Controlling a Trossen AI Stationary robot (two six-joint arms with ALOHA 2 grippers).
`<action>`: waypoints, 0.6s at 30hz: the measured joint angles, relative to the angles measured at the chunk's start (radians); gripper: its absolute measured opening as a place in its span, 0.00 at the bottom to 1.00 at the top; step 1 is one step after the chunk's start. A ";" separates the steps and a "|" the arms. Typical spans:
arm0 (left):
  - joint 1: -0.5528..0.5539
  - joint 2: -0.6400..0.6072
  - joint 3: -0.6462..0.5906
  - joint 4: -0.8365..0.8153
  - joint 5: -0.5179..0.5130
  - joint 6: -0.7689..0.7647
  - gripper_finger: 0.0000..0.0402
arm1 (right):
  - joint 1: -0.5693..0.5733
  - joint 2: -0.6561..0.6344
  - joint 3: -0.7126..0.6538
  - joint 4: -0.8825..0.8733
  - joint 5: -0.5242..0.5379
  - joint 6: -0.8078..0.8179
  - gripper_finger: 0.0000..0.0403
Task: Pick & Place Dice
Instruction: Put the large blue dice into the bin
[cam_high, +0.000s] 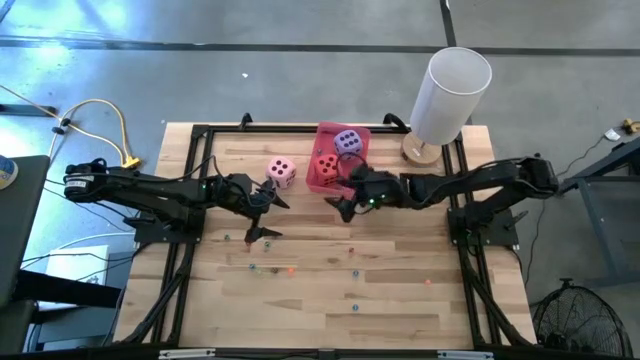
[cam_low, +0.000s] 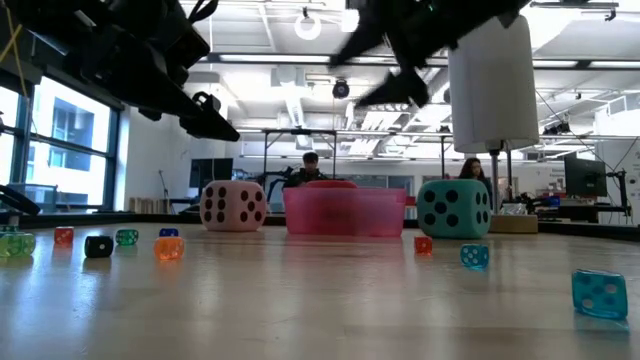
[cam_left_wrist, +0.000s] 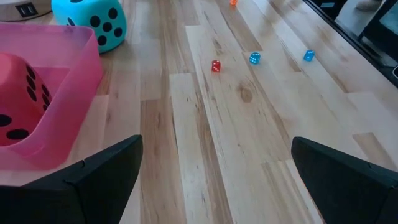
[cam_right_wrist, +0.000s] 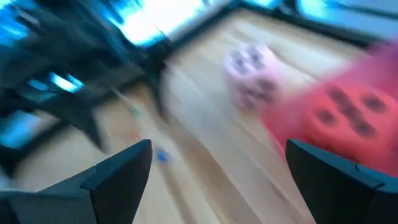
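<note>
Dice: the soft red cube and purple cube sit in the pink translucent tray; the pink cube rests left of it, the teal cube on the wooden table. Left gripper and right gripper hover spread, empty.

Dice, tray and arms on the table

The tray sits at the far middle of the table with two dice inside it. Another die lies just left of the tray. A tall cylinder stands at the far right. Small dice lie scattered nearer.
</note>
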 joint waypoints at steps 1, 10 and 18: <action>0.000 0.000 0.000 0.000 0.000 0.001 1.00 | 0.002 0.000 0.000 0.053 -0.026 -0.018 0.90; 0.000 0.000 0.000 -0.001 0.000 -0.012 1.00 | 0.018 0.000 0.000 0.246 -0.163 -0.076 0.90; 0.000 0.000 0.000 -0.001 -0.001 -0.022 1.00 | 0.031 0.000 0.000 0.328 -0.154 -0.162 0.92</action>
